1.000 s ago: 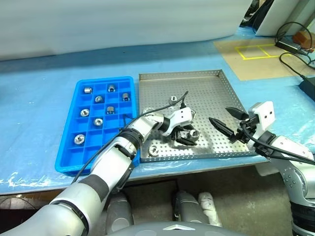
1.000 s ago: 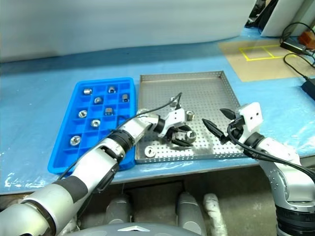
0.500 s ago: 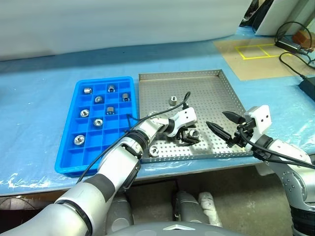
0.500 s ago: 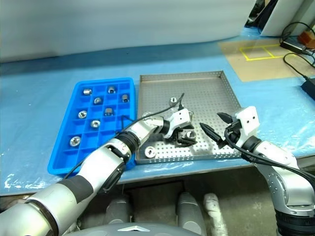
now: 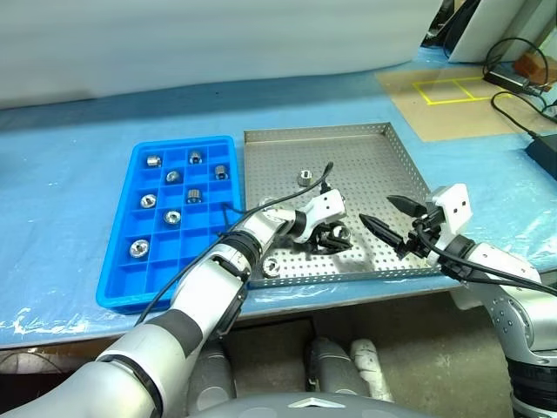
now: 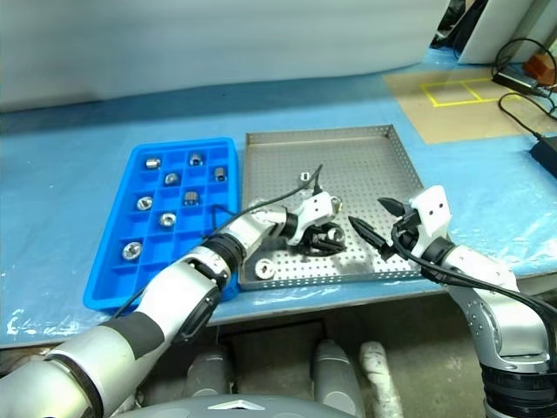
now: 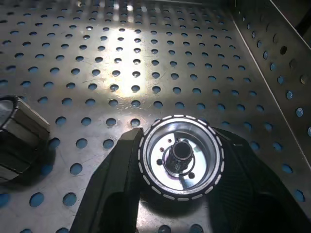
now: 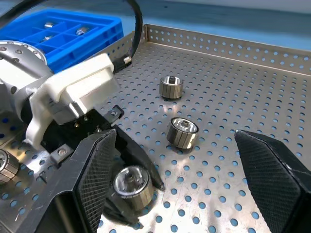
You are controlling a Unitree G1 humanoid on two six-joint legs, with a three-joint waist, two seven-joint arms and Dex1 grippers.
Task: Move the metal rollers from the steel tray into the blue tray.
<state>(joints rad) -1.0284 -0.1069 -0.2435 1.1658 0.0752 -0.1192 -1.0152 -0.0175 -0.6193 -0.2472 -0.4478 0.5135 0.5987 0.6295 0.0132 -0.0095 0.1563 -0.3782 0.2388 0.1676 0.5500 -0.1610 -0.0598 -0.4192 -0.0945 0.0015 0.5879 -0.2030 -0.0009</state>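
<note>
The steel tray (image 5: 348,139) lies at the centre of the table, with the blue tray (image 5: 122,261) along its left side. My left gripper (image 5: 333,239) reaches into the steel tray's near part and is shut on a metal roller (image 7: 181,162), which rests on the perforated floor. Loose rollers lie beside it (image 8: 182,133), farther back (image 5: 305,177) and near the front rim (image 5: 271,266). Several rollers (image 5: 173,216) sit in the blue tray's compartments. My right gripper (image 5: 376,209) hovers open over the steel tray's right part, just right of the left gripper, with nothing between its fingers.
Blue plastic sheeting (image 5: 70,113) covers the table. A brown board with a yellow taped square (image 5: 448,91) lies at the back right, with black cables (image 5: 513,96) beyond it. The table's front edge runs just below both trays.
The left gripper's fingers have closed from open around the roller onto it. The right gripper stays open in about the same spot.
</note>
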